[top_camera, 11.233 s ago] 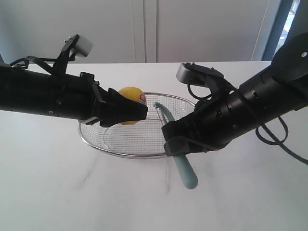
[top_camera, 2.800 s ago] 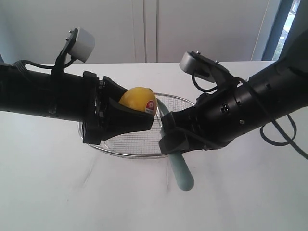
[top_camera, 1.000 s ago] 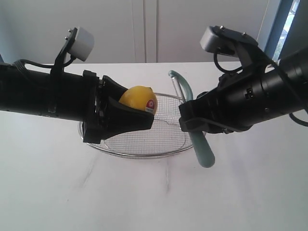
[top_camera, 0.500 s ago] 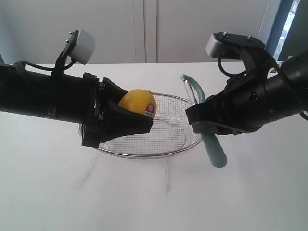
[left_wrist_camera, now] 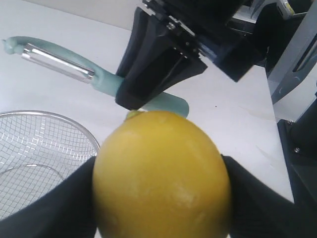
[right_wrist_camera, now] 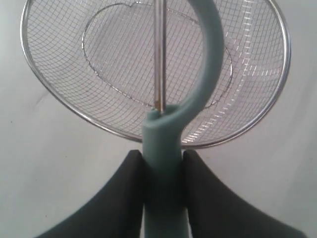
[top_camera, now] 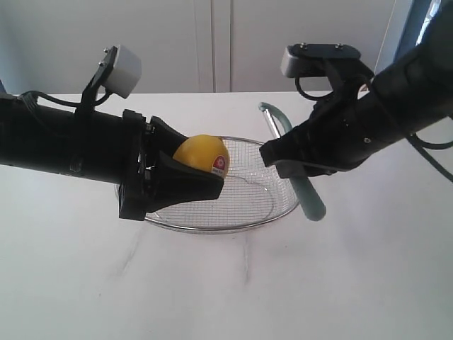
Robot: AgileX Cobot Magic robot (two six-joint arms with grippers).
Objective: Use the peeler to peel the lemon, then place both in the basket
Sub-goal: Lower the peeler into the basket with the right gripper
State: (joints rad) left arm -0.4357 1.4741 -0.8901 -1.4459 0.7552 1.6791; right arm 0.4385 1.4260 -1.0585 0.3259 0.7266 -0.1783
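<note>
Exterior view first: the left gripper (top_camera: pixel 203 170) is clamped tight on the small round yellow lemon (top_camera: pixel 198 151), black fingers hugging it on both sides, the red-and-white sticker (top_camera: pixel 219 164) facing the right arm. The fruit hangs in the air over the left part of the wide, shallow oval basket of silver wire mesh (top_camera: pixel 212 225), clear of the mesh. Across the way, the right gripper (top_camera: pixel 283 164) is closed on the slim peeler with the pale teal-green handle (top_camera: pixel 310 200): curved head up, handle end sloping down past the basket's right rim. There is open space between peeler and lemon. The basket sits on the white table (top_camera: pixel 226 290). Over to the left wrist view: the lemon fills the middle, a dark finger pressed against each flank. Beyond it the peeler's narrow metal blade (left_wrist_camera: pixel 57 62) gleams, the right gripper's black fingers wrapped round the handle, and a piece of the basket's mesh shows below. Now the right wrist view: the teal handle is pinched squarely between two black fingers (right_wrist_camera: pixel 124 198), the head arcs out over the basket, the blade a thin straight line, nothing lying in the mesh underneath.
</note>
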